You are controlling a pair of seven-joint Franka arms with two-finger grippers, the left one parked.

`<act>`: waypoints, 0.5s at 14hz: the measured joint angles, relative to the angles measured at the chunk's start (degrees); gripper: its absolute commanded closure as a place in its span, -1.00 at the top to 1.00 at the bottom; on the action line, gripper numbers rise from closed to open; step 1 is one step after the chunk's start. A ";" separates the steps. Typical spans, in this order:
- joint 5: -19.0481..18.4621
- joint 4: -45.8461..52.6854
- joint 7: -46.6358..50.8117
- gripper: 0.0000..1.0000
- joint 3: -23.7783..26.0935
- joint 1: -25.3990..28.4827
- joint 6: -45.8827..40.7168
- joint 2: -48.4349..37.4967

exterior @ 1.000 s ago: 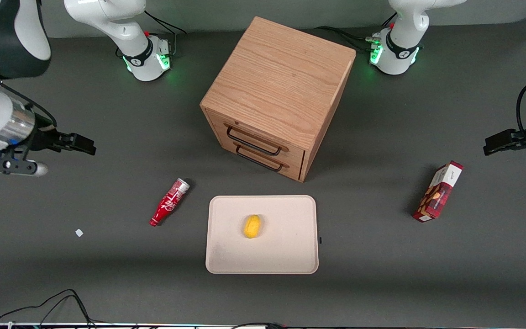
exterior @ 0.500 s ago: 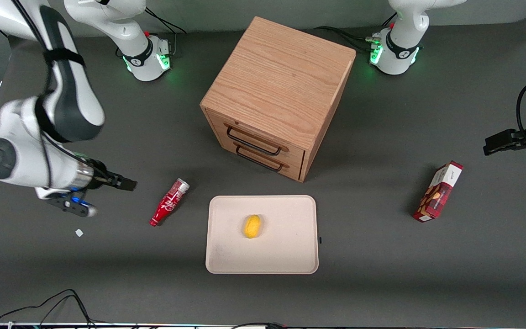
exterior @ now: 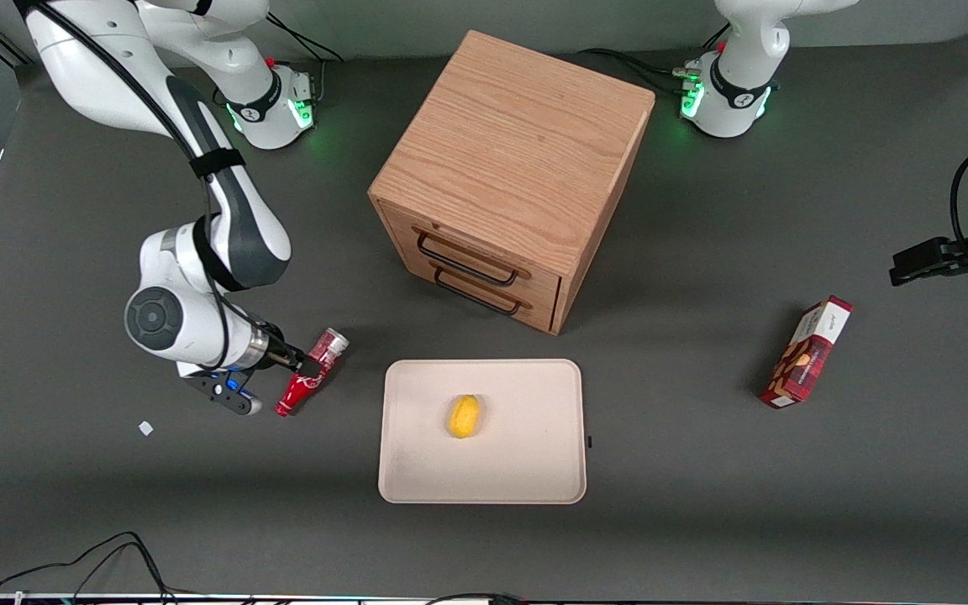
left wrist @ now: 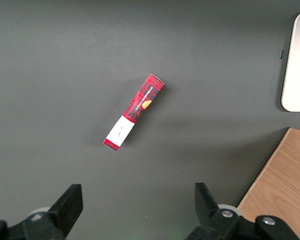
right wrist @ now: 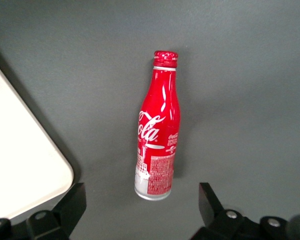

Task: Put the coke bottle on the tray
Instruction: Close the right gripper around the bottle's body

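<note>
- The bottle [exterior: 313, 372] is seen lying flat on the table [exterior: 702, 521], just beside the tray [exterior: 526, 470] toward the working arm's end, not touching it.
- Its long axis runs slantwise to the tray's edge: the silver base is farther from the front camera, the neck nearer.
- The hand [exterior: 303, 367] is held right above the bottle's middle, with nothing gripped.
- In the right wrist view, the bottle [right wrist: 157, 136] is framed between the two fingers [right wrist: 70, 205], which are spread wide, well clear of its sides.
- The fingers are set across the long axis, so a straight descent is judged to be what the grasp calls for.
- A yellow fruit [exterior: 465, 416] lies mid-tray; bare tray is left around it.
</note>
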 measured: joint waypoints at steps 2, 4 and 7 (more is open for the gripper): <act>-0.70 -2.74 1.65 1.00 -0.02 0.01 3.68 0.13; -2.45 -4.52 4.07 1.00 -0.01 0.28 6.62 0.94; -2.98 -5.39 6.42 1.00 -0.01 0.61 10.47 3.37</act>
